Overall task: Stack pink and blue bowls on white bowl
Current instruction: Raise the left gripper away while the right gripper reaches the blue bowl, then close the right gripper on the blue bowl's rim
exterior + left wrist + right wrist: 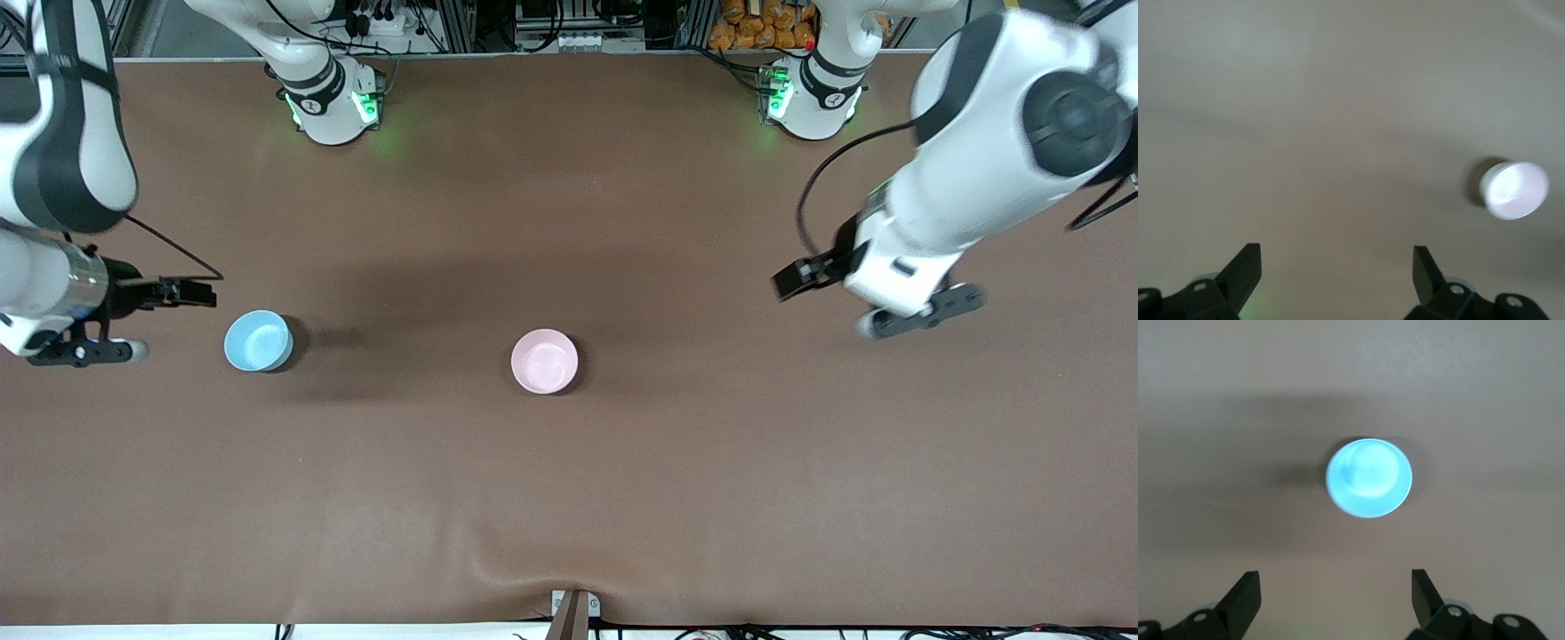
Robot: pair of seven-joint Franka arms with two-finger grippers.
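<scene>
Left pincer: fingers spread wide apart, nothing between them; it hangs in the air over bare worktop toward the left arm's end, well apart from both bowls.
Left pincer, front view: dark fingers jut from the white wrist, aimed toward the middle of the worktop.
Right pincer: fingers spread wide apart, holding nothing; it hangs over bare worktop at the right arm's end, near the blue bowl without touching it.
Right pincer, front view: dark fingers point toward the blue bowl.
Blue bowl: upright on the worktop, mouth up, toward the right arm's end; apart from the pink bowl. In the right wrist view it shows as a round pale blue disc with a dark shadow beside it.
Pink bowl: upright, mouth up, near the middle of the worktop, a little nearer the front camera than the blue bowl. In the left wrist view it looks washed out, almost white.
White bowl: I cannot tell where it is; no view shows it apart.
Worktop: brown cloth cover, with a small wrinkle at the edge nearest the front camera.
</scene>
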